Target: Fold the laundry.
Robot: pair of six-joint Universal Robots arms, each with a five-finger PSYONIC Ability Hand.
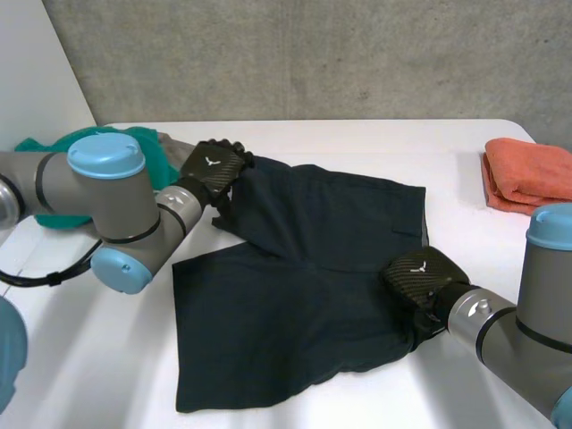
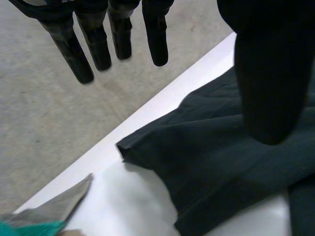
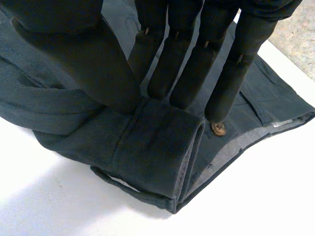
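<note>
Dark shorts (image 1: 304, 268) lie spread flat on the white table (image 1: 357, 138). My left hand (image 1: 213, 168) hovers at the shorts' far left corner, fingers straight and holding nothing. In the left wrist view the straight fingers (image 2: 101, 46) and thumb stand apart above that corner of the shorts (image 2: 221, 162). My right hand (image 1: 418, 273) rests on the shorts' right edge at the waistband. Seen from the right wrist, the thumb (image 3: 74, 54) and fingers pinch a folded bit of waistband (image 3: 157, 152), beside a brown button (image 3: 218, 129).
A folded orange cloth (image 1: 527, 174) lies at the table's far right. A teal cloth (image 1: 156, 156) and a grey one (image 1: 176, 143) sit at the far left behind my left arm; their tips show near the shorts' corner (image 2: 54, 214). The table's far edge runs just beyond.
</note>
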